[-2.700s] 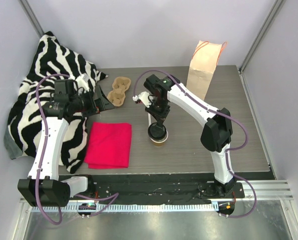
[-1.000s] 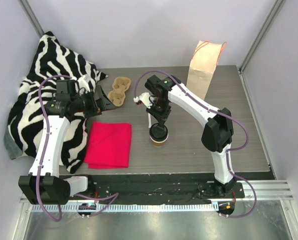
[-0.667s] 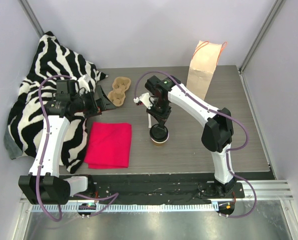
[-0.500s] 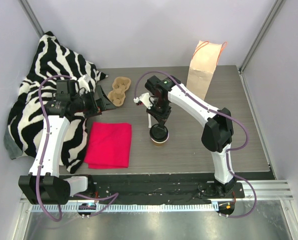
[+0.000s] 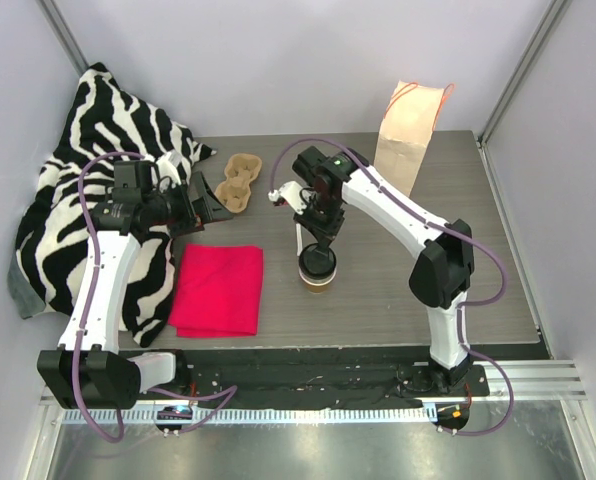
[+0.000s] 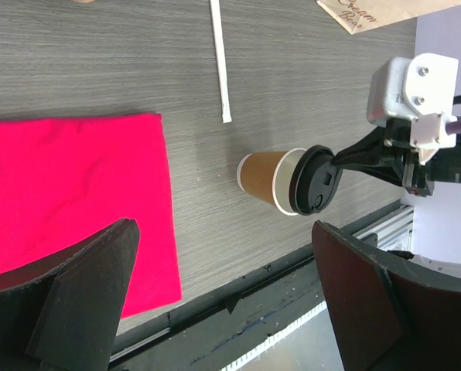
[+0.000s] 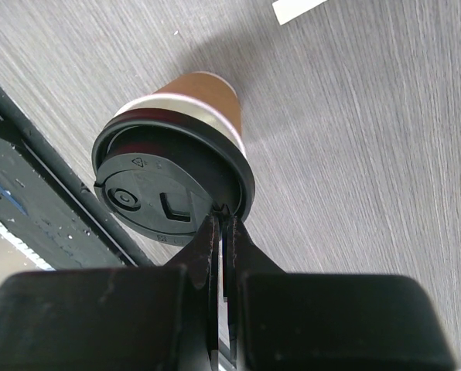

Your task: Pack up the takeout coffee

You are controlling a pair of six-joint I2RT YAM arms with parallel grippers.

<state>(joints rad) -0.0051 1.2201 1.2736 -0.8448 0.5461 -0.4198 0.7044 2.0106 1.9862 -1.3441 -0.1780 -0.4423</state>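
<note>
**Top view.**
- Bench (image 5: pixel 378 290): grey wood grain.
- Cup (image 5: pixel 317 278): upright near the middle, black lid (image 5: pixel 316 262) on its mouth.
- Right claw (image 5: pixel 317 249): directly above the cup, pointing down, tips at the lid's far edge.
- Left claw (image 5: pixel 206 198): spread wide, empty, well left of the cup, near the carrier (image 5: pixel 240 182).
- Red cloth (image 5: pixel 218 290): flat, left of the cup.
- Bag (image 5: pixel 410 135): upright, far right.
- Zebra blanket (image 5: pixel 78 170): heaped at left.

**Left wrist view.**
- Cup framed between the left claw's fingers (image 6: pixel 83 286), well clear of both.
- Lid possibly a little tilted on the cup; hard to judge.
- Straw (image 6: pixel 220 62): flat on the bench, apart from the cup.

**Right wrist view.**
- Right claw clamped on the lid's rim, the thin edge pinched between its fingers.
- Cup just below.
</note>
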